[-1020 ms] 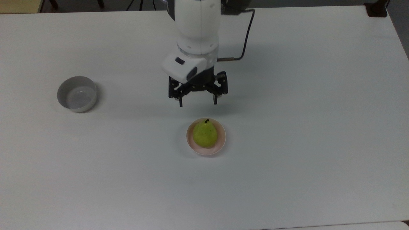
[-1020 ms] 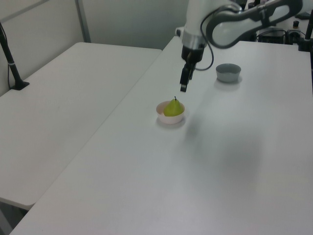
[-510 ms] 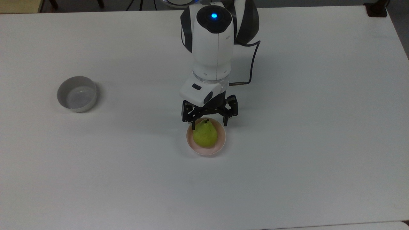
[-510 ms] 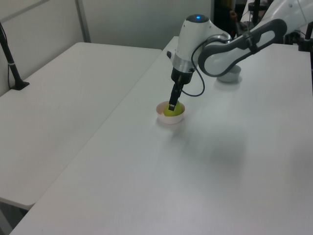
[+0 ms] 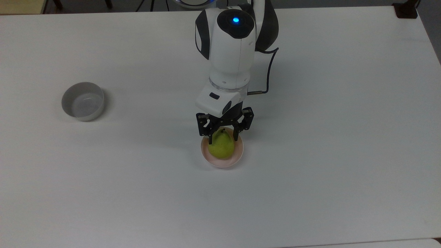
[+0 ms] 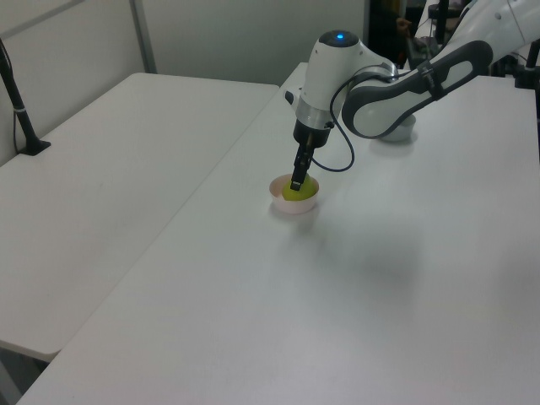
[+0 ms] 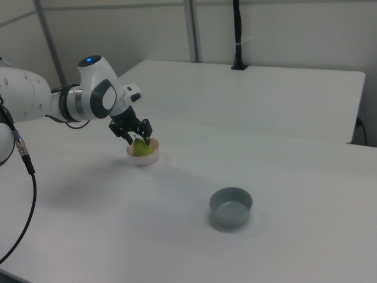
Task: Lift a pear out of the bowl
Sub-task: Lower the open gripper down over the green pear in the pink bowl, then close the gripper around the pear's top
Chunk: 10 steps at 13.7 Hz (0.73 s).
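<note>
Fingers (image 5: 210, 139) straddle the top of the pear (image 5: 222, 146), one tip on each side of the neck in the top view, still spread about the width of the fruit; can't tell if the pads actually touch it. Gripper (image 5: 223, 137) points down at a slant from the white arm (image 5: 229, 51), and the pear sits upright in the pink bowl (image 5: 237, 156) near the middle of the white surface (image 5: 327, 137). Grey-white bowl (image 5: 82, 101) stands well apart toward the top view's left, empty.
</note>
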Each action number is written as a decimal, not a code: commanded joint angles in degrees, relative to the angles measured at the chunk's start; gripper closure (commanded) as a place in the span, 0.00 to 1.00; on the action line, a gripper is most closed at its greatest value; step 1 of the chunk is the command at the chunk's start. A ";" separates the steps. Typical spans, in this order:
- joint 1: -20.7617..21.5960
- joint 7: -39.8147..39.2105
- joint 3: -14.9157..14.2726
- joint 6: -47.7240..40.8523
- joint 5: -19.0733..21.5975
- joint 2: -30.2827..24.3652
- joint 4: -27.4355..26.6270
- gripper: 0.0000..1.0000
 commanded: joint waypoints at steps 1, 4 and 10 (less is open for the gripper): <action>0.46 0.59 -0.48 0.78 -1.35 0.12 0.32 0.38; 0.54 0.68 -0.65 -0.97 -1.88 -0.85 -0.03 0.37; 0.63 0.94 -0.65 -3.27 -1.97 -0.59 0.14 0.42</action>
